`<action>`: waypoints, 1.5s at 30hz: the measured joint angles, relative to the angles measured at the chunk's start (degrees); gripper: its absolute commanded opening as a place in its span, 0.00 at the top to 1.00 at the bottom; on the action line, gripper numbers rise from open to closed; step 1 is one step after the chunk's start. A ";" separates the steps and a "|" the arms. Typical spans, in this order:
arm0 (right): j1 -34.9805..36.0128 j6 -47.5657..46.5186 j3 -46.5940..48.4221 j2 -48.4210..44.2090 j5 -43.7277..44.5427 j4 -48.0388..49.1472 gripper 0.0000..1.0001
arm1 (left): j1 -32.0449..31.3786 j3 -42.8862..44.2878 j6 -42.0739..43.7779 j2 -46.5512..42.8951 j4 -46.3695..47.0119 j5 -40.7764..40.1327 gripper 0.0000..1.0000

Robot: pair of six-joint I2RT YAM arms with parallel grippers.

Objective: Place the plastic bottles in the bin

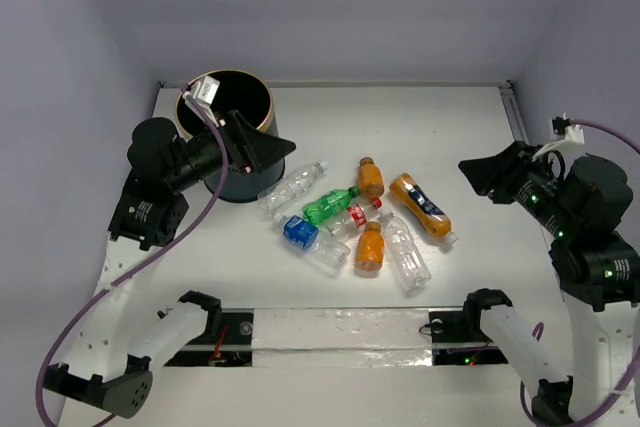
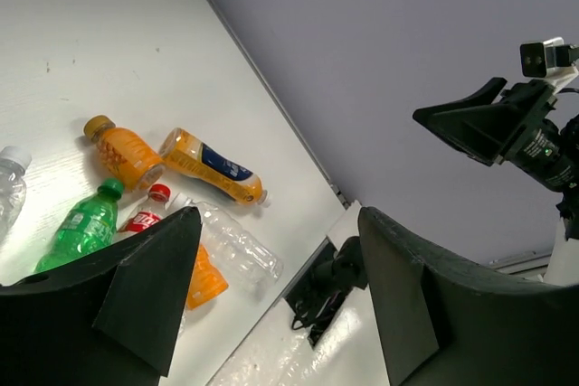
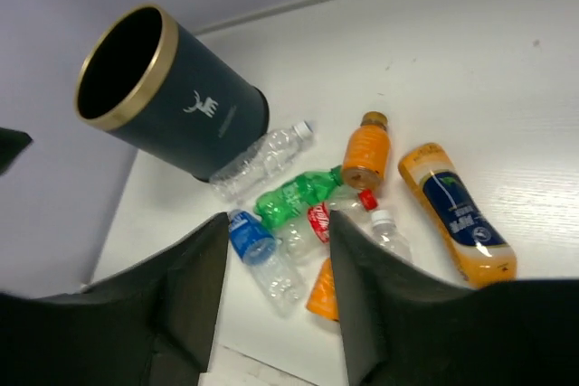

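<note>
Several plastic bottles lie clustered mid-table: a clear one (image 1: 293, 187), a green one (image 1: 330, 204), a red-labelled one (image 1: 356, 217), a blue-labelled one (image 1: 303, 236), three orange ones (image 1: 371, 178) (image 1: 421, 207) (image 1: 370, 247) and another clear one (image 1: 405, 250). The navy bin (image 1: 258, 82) with a gold rim stands at the back left and also shows in the right wrist view (image 3: 172, 88). My left gripper (image 1: 275, 152) is open and empty, raised in front of the bin. My right gripper (image 1: 482, 175) is open and empty, raised right of the bottles. The green bottle shows in both wrist views (image 2: 86, 223) (image 3: 298, 194).
A glossy taped strip (image 1: 340, 332) runs along the table's front edge between the arm bases. Purple cables (image 1: 150, 262) trail from both arms. Grey walls close in the table at the back and sides.
</note>
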 measured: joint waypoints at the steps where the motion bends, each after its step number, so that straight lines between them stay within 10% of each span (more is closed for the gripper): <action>1: 0.00 -0.44 -0.46 -0.13 -0.04 -0.13 0.68 | 0.00 -0.04 0.07 -0.02 -0.11 0.00 0.33; 4: 0.00 -0.66 -1.55 -0.63 -0.42 -0.42 1.00 | 0.02 -0.70 0.50 -0.72 -0.09 -0.02 0.53; 7: 0.00 -0.81 -1.57 -0.70 -0.66 -1.22 1.00 | -0.81 -1.92 0.98 -1.70 -0.72 -0.70 0.90; 15: 0.00 -1.88 -6.82 -3.06 -1.16 -3.02 1.00 | -26.51 -7.91 -1.31 1.05 -3.10 -19.98 1.00; 19: 0.00 -2.54 -10.36 -3.74 -0.87 -4.87 1.00 | -29.53 -12.70 -8.09 1.64 -9.35 -32.00 1.00; 26: 0.00 -3.48 -18.67 -5.33 -1.57 -6.16 0.98 | -31.45 -23.06 -22.62 -3.13 -19.06 -43.95 0.49; 31: 0.17 -4.72 -22.60 -4.61 -1.99 -6.88 0.33 | -31.50 -29.07 -29.66 -3.58 -21.07 -46.71 0.13; 36: 0.83 -5.57 -24.59 -2.12 -2.19 -6.80 0.12 | -31.41 -31.23 -33.55 2.01 -18.32 -47.54 0.01; 45: 1.27 -6.34 -26.75 1.07 -2.21 -5.86 0.08 | -24.61 -32.02 -33.20 10.97 -8.46 -47.12 0.01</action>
